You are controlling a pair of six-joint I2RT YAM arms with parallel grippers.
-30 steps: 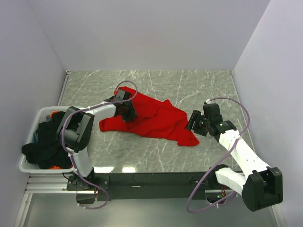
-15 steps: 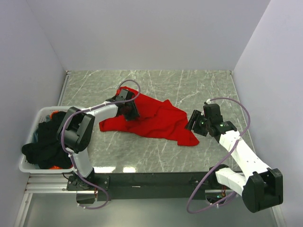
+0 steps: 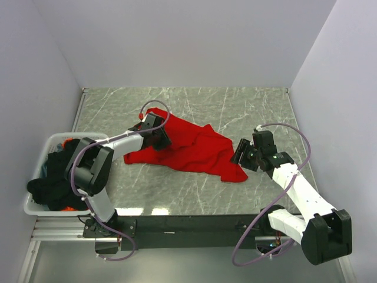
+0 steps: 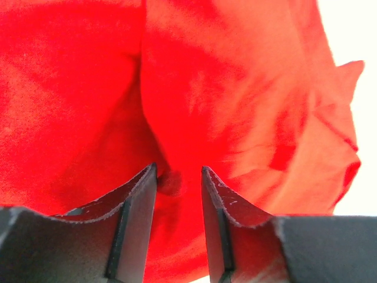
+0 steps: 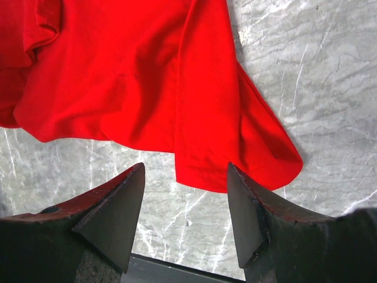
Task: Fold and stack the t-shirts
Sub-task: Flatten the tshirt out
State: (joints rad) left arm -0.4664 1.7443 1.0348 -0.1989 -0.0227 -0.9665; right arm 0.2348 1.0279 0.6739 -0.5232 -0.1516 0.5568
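Straddling red t-shirt (image 4: 235,106) fold, left pincer (image 4: 178,171)

T-shirt (image 3: 197,150) lies crumpled mid-surface (image 3: 247,112), spreading left to right. Left hand (image 3: 158,137) sits on t-shirt's rear-left part, with fold of cloth between parted fingers (image 4: 138,218). Right hand (image 3: 238,154) is just beside t-shirt's right corner, fingers apart over bare surface, hem just ahead. Basket (image 3: 56,140) stands at near-left edge, left of left arm, with heap of t-shirts (image 3: 56,177) inside.
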